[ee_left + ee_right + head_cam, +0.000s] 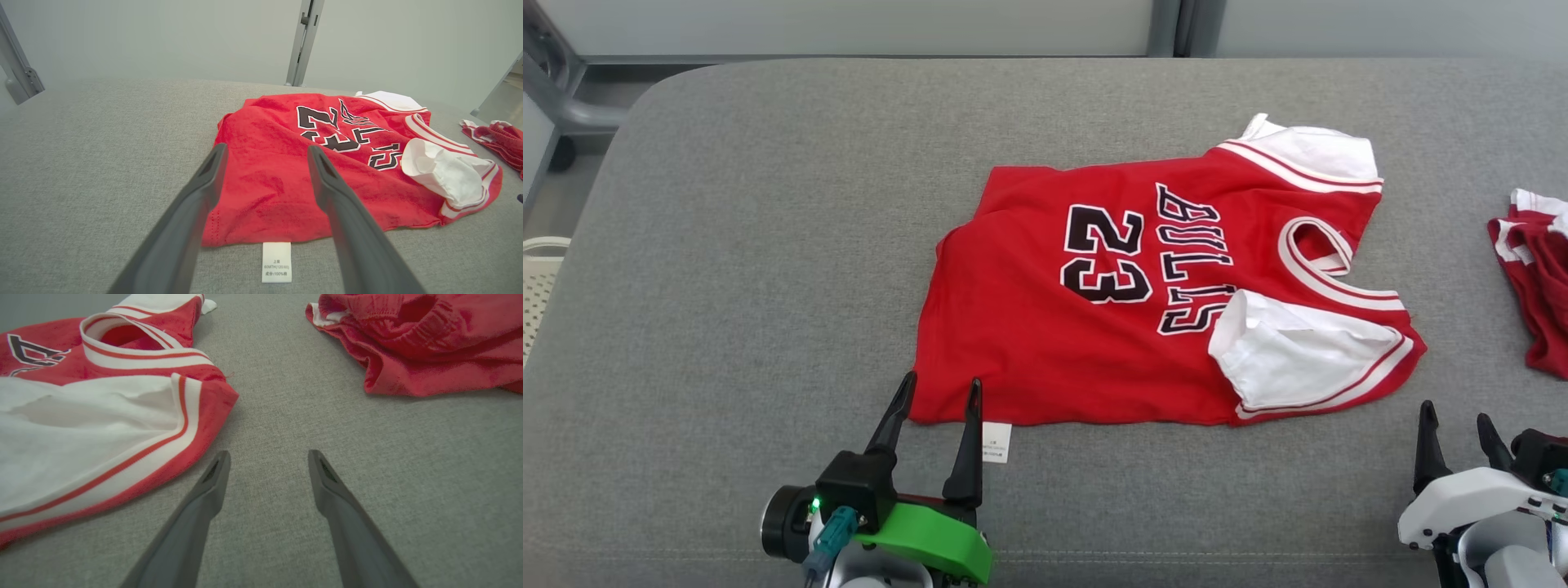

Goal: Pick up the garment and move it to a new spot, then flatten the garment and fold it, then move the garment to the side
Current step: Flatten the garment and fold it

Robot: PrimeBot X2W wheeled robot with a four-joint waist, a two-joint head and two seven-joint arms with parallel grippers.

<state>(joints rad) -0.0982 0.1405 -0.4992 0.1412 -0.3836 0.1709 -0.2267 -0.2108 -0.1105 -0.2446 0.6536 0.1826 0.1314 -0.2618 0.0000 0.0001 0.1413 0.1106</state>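
Subject item: a red short-sleeved jersey with white sleeves and black "23" lettering [1045, 327] lies spread on the grey fabric-covered counter [768, 245], right of centre in the head view. Its neck opening [1319, 245] points toward the robot's right and its hem toward the left. The far white sleeve [1319, 151] lies flat. The near white sleeve [1290, 355] is folded in over the chest, partly covering the lettering. The far left corner of the body is turned under, so that edge runs at a slant. A small white care label [996, 442] sticks out from the near edge onto the bare counter.

Left claw [941, 380]: open, both dark fingers wide apart, gripping nothing. In the head view its tips sit at the jersey's near left corner. In the left wrist view the left claw [266, 148] frames the hem, with the label [276, 261] lying between the fingers. Contact with the cloth cannot be confirmed.

Right claw [1454, 411]: open and empty, positioned off the jersey's near right corner. In the right wrist view the right claw [269, 453] has bare counter between its fingers, and the red sleeve trim lies just beside the left finger [212, 477].

Other item: a second, crumpled red garment with white trim [1535, 278] lies at the counter's right edge, well apart from the jersey.
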